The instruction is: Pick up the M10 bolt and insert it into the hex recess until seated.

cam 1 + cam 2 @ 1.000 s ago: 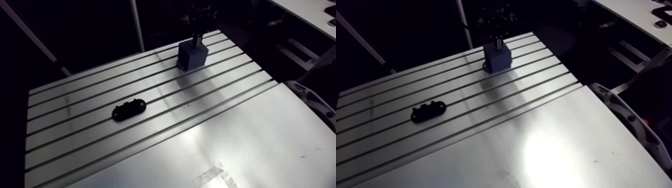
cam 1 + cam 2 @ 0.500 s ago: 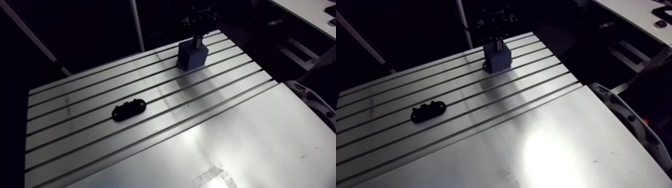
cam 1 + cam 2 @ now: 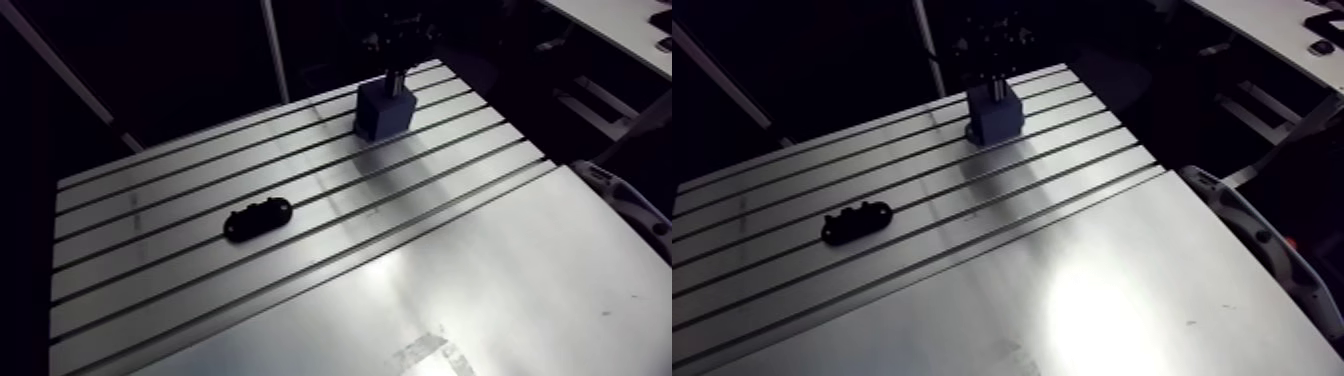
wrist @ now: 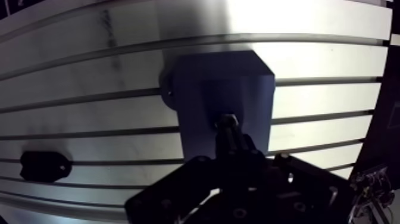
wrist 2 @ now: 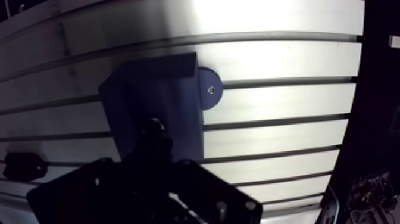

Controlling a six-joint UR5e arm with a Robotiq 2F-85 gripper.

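The slotted aluminium bench (image 3: 450, 290) takes up most of the arm view. A blue block (image 3: 385, 112) stands near its far edge. A low black part (image 3: 257, 218) with a bumpy top lies well apart from the block, toward the other end of the bench and across one of the slots. In the wrist view, a round mounting tab (image 5: 208, 88) with a small screw sticks out from the foot of the block and rests flat on the bench.

The tool (image 4: 234, 152) hangs directly over the block. It is clenched on the M10 bolt (image 4: 228, 126), gripping it along the shank. The bolt points straight away from the fingers, and its far end meets the block's top face. The hex recess is hidden beneath that end, so I cannot tell whether the bolt has entered it or how deep it sits.

The bolt looks like steel, so it is probably rigid, dense for its size and not at all fragile. The threads should give the pads some bite, but a round shank can roll or tilt in a flat two-finger grip. Holding it mid-shank with the axis square to the block seems the safest choice. The head's flats probably have to line up with the recess before it will go in.
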